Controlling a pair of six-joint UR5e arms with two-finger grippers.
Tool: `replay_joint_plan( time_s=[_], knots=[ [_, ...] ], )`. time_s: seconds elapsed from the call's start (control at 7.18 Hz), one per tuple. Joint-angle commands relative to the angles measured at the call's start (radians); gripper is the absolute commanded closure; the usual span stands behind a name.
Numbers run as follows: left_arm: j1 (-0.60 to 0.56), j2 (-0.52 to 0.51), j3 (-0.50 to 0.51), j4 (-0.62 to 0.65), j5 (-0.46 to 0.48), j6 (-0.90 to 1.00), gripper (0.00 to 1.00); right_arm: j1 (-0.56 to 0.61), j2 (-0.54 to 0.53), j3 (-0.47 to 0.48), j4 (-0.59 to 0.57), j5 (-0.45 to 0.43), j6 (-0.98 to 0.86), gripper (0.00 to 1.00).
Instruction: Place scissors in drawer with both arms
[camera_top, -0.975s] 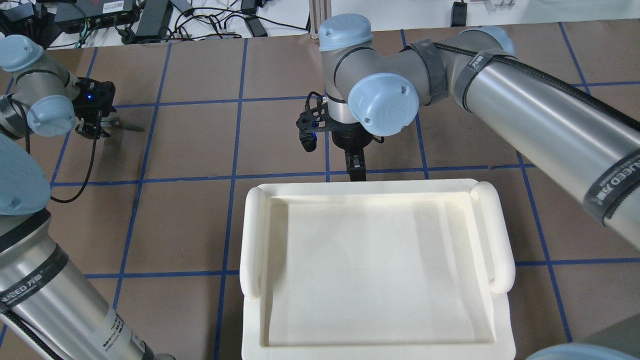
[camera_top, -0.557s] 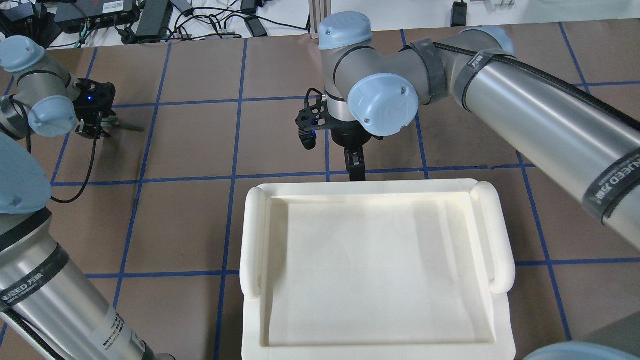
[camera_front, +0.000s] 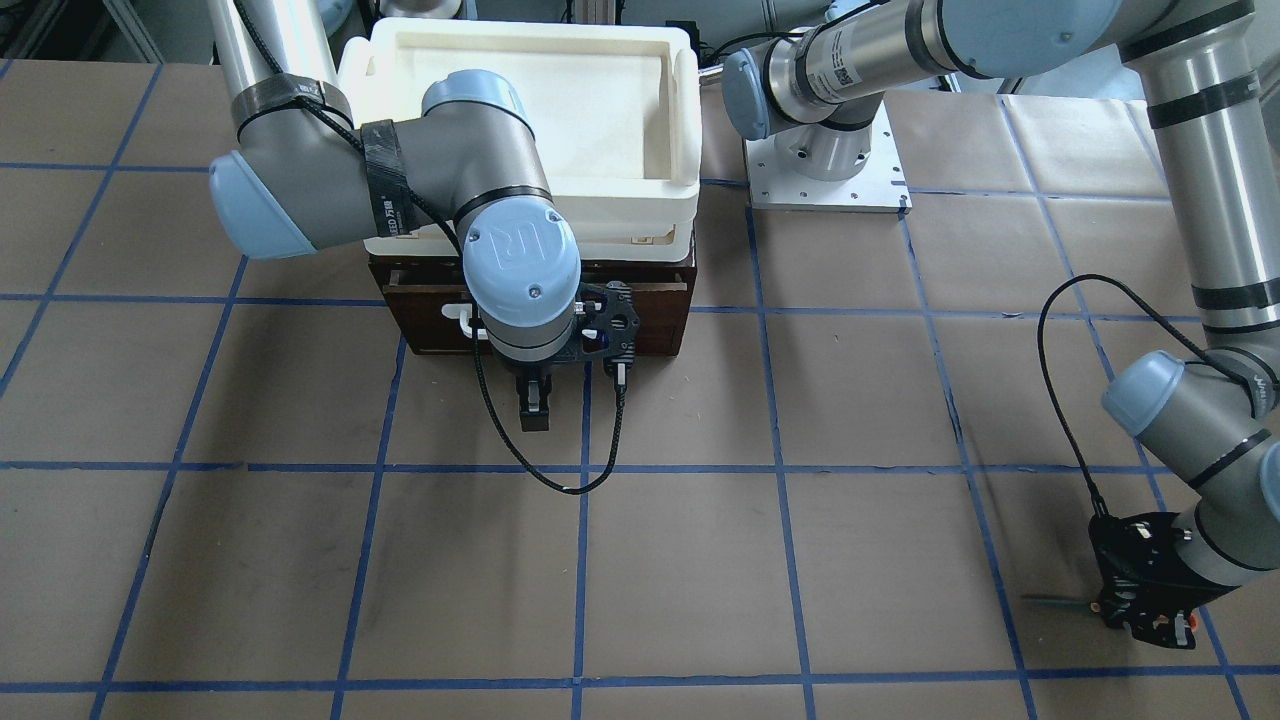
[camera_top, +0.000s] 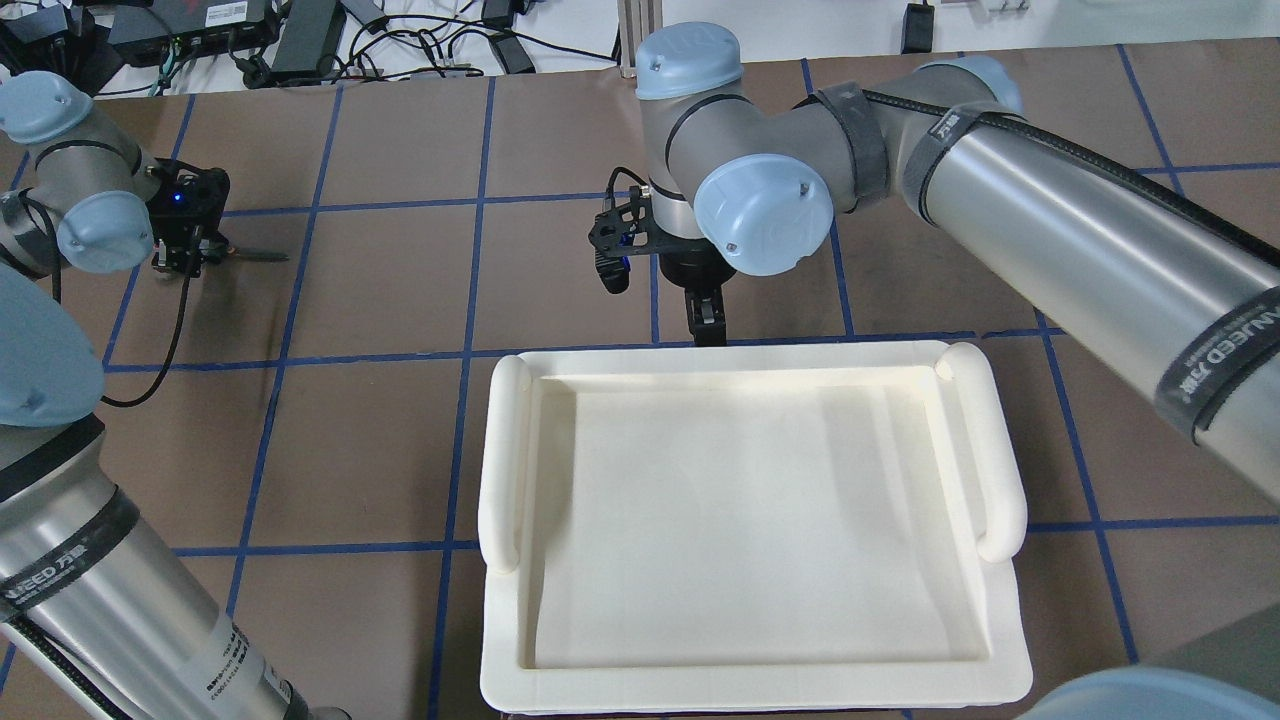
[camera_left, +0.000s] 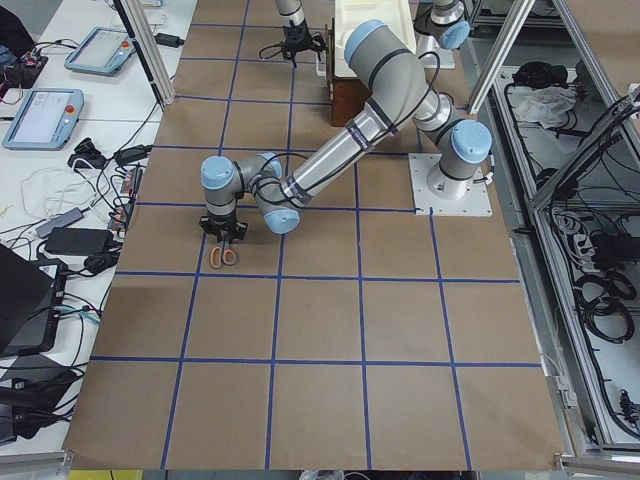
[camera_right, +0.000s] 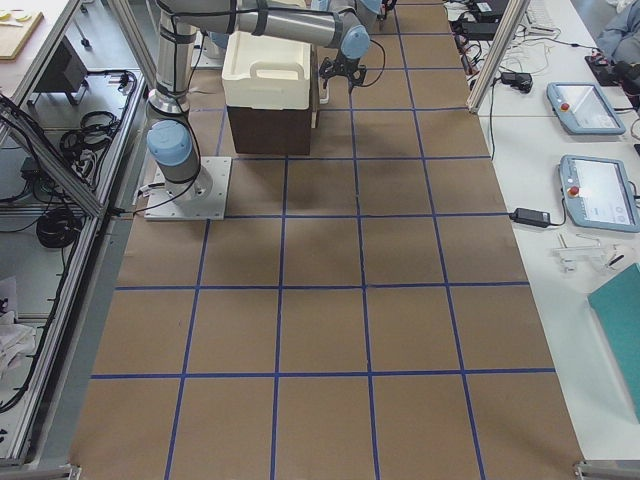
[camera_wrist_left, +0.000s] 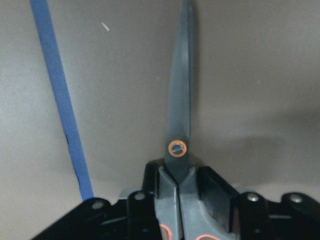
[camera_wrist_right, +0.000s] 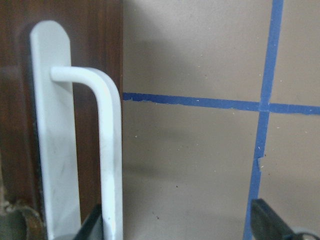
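The scissors (camera_wrist_left: 181, 100) have their grey handles between the fingers of my left gripper (camera_wrist_left: 176, 192), which is shut on them at the table's far left (camera_top: 188, 250). The dark blade (camera_top: 262, 256) points right, low over the paper. In the exterior left view the orange loops (camera_left: 222, 256) show under the gripper. The dark brown drawer (camera_front: 640, 320) sits under a cream tray (camera_top: 505, 450). My right gripper (camera_wrist_right: 180, 225) is open and points down at the drawer front. One finger is behind the white bar handle (camera_wrist_right: 111, 150), the other well in front of it.
The cream tray (camera_front: 690, 120) covers the top of the brown cabinet, so the drawer's inside is hidden. Brown paper with blue tape lines covers the table. Cables and power bricks (camera_top: 300, 40) lie past the far edge. The robot's base plate (camera_front: 825, 180) stands beside the cabinet.
My right gripper has moved a little away from the robot's base, and the cream tray has shifted the same way. My left gripper has barely moved.
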Motion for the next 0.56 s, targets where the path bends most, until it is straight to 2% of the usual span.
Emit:
replay_joint_plan(
  time_s=[0.0,0.14,0.42],
  knots=[
    [0.0,0.021,0.004,-0.009,0.006,0.007,1.0,0.0,0.025,-0.004,-0.069,0.005,-0.004,0.0],
    [-0.003,0.04,0.004,-0.022,0.006,0.005,1.0,0.0,0.029,-0.028,-0.064,0.009,-0.013,0.0],
    [-0.031,0.11,0.002,-0.14,0.01,-0.007,1.0,-0.002,0.032,-0.042,-0.065,0.01,-0.017,0.0]
  ],
)
